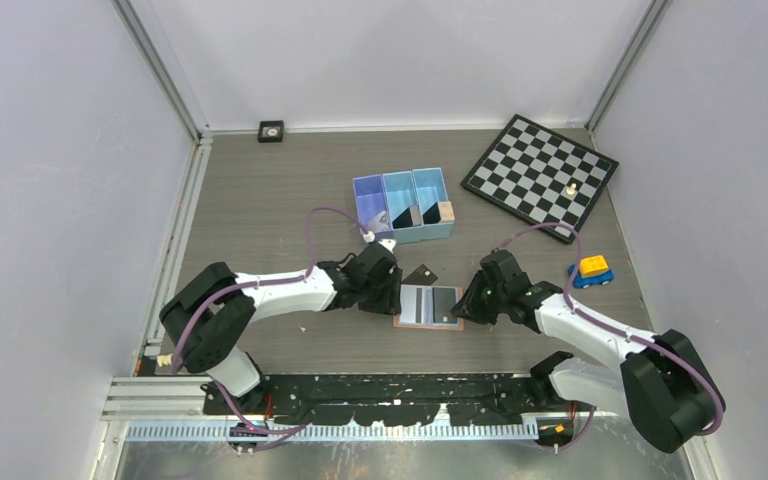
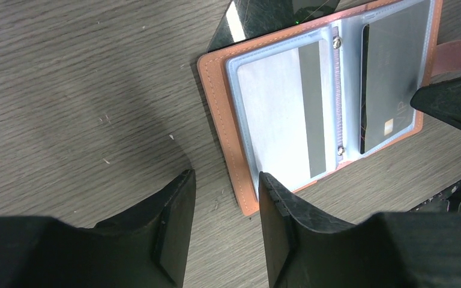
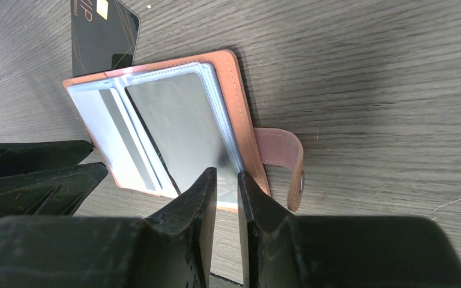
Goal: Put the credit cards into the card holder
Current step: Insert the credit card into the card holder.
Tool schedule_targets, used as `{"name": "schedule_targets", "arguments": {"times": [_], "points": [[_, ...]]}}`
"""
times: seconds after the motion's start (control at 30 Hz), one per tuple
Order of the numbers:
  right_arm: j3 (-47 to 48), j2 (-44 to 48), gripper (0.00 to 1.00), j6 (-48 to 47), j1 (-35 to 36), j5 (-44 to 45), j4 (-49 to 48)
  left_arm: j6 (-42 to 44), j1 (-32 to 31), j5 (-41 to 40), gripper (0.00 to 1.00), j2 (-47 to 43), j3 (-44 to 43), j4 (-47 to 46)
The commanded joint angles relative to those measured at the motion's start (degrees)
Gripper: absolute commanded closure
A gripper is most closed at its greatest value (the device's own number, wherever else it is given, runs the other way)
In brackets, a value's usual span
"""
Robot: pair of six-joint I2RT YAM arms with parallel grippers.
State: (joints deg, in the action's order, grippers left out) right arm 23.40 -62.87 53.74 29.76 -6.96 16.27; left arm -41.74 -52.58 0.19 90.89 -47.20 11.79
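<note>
Both arms stretch low toward the open wallet between them. The left gripper is at its 9 o'clock, fingers apart and empty. The right gripper is at 3 o'clock, nearly pinched, grasp unclear. A card lies at 12 o'clock.

The left gripper is down low near the middle, fingers apart. The right gripper faces it, fingers almost together.

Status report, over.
Left gripper open beside salmon-tan leather card holder; right gripper nearly closed at its tab side, grip unclear. Holder open flat, glossy black card sleeved. Second card loose at far edge.
</note>
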Motion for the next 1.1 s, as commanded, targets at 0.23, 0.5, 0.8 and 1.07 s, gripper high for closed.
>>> {"name": "schedule_targets", "arguments": {"times": [0.23,0.5,0.8,1.07], "points": [[1.4,3.4,0.73,-0.6,0.0,4.7,4.8,0.1,0.2,-0.9,0.60,1.4,0.2,-1.3],[0.7,2.1,0.74,-0.6,0.0,2.4,2.0,0.3,0.2,-1.0,0.61,1.5,0.3,-1.6],[0.2,0.1,0.77,0.4,0.0,-0.9,-2.3,0.3,0.2,-0.4,0.64,2.1,0.4,-2.5],[0.1,1.1,0.79,0.8,0.0,-1.8,-2.7,0.1,0.2,-0.4,0.65,2.0,0.7,-2.9]]}}
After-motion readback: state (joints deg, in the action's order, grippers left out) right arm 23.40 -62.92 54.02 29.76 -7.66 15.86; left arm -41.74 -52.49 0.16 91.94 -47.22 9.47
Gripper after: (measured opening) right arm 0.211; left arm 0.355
